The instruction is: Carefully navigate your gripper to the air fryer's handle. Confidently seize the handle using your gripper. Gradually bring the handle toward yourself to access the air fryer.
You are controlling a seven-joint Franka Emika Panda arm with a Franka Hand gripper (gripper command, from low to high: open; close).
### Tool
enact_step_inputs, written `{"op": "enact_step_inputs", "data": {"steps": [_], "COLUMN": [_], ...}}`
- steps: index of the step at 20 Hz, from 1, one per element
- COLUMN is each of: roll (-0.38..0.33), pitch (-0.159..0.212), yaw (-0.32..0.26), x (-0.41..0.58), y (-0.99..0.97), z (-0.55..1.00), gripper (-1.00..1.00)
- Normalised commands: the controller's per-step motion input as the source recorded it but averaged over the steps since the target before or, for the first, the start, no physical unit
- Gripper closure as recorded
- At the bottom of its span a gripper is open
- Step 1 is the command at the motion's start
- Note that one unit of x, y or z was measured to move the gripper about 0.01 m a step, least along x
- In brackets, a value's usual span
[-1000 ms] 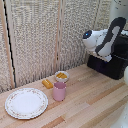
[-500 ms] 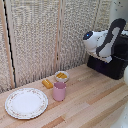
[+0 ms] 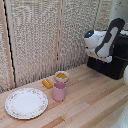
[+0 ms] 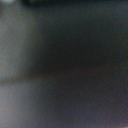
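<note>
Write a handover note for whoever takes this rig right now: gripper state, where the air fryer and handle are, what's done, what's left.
Gripper: the white boxy robot hand is down against the large black boxy air fryer at the exterior view's right; its fingers are hidden, so open or shut cannot be told. The wrist view shows only a dark blur.
Handle: not visible in either view.
Nearby: pink cup, flowered white plate on the wooden table.
Done: approach to the fryer.
Left: confirm the grasp, pull the handle outward.
</note>
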Motion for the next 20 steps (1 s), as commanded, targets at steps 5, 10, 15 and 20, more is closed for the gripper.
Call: {"op": "enact_step_inputs", "data": {"steps": [5, 10, 15, 20], "roll": [0.286, 0.321, 0.269, 0.198], "pitch": [0.194, 0.140, 0.047, 0.062], "yaw": [-0.002, 0.000, -0.047, -0.091], "x": [0.001, 0.022, 0.053, 0.141], "y": [-0.06, 0.15, 0.54, 0.63], "z": [0.21, 0.14, 0.24, 0.16], "gripper": [1.00, 1.00, 1.00, 1.00]}}
